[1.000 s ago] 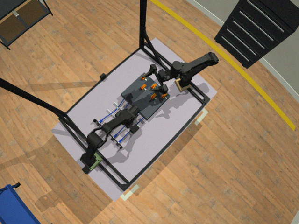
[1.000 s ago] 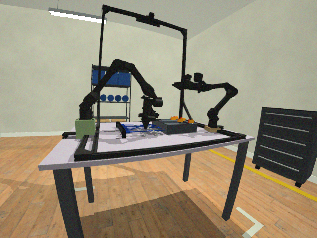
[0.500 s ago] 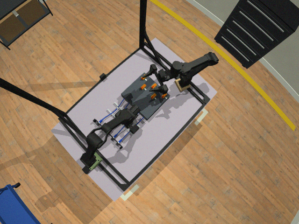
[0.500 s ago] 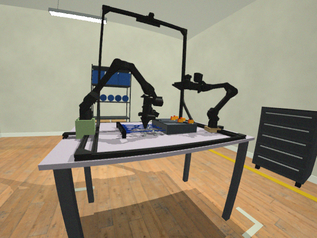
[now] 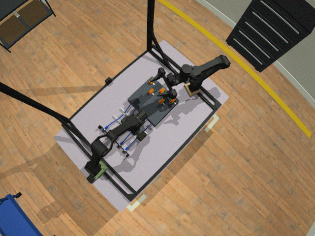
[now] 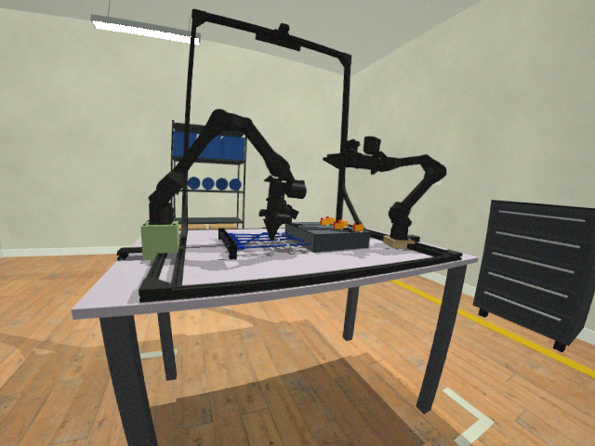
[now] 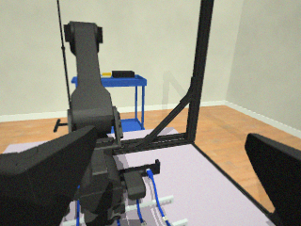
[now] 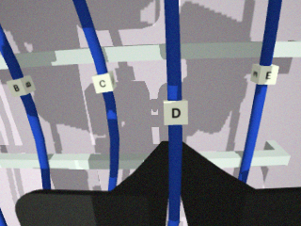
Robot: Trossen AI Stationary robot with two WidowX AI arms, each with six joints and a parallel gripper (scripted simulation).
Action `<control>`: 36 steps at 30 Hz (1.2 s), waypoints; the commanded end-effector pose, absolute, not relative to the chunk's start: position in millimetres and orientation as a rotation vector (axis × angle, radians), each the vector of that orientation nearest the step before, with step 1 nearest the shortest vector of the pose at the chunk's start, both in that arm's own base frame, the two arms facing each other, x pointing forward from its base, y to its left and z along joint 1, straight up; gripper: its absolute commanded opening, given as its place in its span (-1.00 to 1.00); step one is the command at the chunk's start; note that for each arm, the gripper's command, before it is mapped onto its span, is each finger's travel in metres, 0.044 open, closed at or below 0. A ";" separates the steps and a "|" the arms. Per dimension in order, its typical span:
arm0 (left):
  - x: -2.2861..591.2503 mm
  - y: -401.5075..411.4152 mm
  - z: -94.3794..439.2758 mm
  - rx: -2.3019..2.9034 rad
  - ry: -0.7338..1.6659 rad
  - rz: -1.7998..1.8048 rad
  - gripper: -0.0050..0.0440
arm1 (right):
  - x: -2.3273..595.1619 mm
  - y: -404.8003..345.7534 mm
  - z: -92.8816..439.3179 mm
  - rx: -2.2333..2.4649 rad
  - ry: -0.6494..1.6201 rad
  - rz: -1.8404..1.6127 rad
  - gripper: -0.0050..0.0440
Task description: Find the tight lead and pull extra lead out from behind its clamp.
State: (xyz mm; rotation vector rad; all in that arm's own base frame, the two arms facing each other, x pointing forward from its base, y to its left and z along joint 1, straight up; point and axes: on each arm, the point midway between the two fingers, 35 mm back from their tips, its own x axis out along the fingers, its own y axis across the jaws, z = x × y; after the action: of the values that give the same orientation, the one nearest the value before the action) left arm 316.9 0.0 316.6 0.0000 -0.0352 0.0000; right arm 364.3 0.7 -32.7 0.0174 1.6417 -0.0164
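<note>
Right wrist view — letters on leads (image 8: 174, 157), unreadable from top

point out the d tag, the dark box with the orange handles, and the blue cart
d tag (image 8: 176, 113): right wrist view, on its lettered face
dark box (image 5: 138, 97) (image 6: 338, 242): top view, on its lid; exterior view, on its side
blue cart (image 5: 15, 218) (image 7: 129, 81): top and left wrist views, on its upper tray

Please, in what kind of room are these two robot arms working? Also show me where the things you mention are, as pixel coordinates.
Probably a robotics lab or small workshop: there is a dark drawer cabinet (image 5: 269, 33) (image 6: 533, 268), a shelf rack (image 6: 211, 161) with blue bins, and yellow tape (image 5: 223, 48) (image 6: 499, 331) on the floor.
</note>
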 end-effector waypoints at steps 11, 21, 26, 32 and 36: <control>315.6 0.0 323.4 0.000 -0.051 0.000 1.00 | 370.5 0.8 -56.1 0.018 1.612 -0.016 -1.00; 315.6 0.0 323.4 0.000 -0.051 0.000 1.00 | 376.8 0.8 -12.1 0.018 1.586 -0.016 0.06; 315.6 0.0 323.4 0.000 -0.051 0.000 1.00 | 376.8 0.8 -12.1 0.018 1.586 -0.016 0.06; 315.6 0.0 323.4 0.000 -0.051 0.000 1.00 | 376.8 0.8 -12.1 0.018 1.586 -0.016 0.06; 300.4 5.8 295.8 -0.035 0.142 0.035 0.06 | 373.0 0.8 -19.3 0.018 1.605 -0.016 0.06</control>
State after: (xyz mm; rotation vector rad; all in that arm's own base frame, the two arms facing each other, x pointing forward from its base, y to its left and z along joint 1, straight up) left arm 312.5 0.8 303.4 -0.0102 0.0370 0.0053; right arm 367.0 0.8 -29.0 0.0175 1.6368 -0.0164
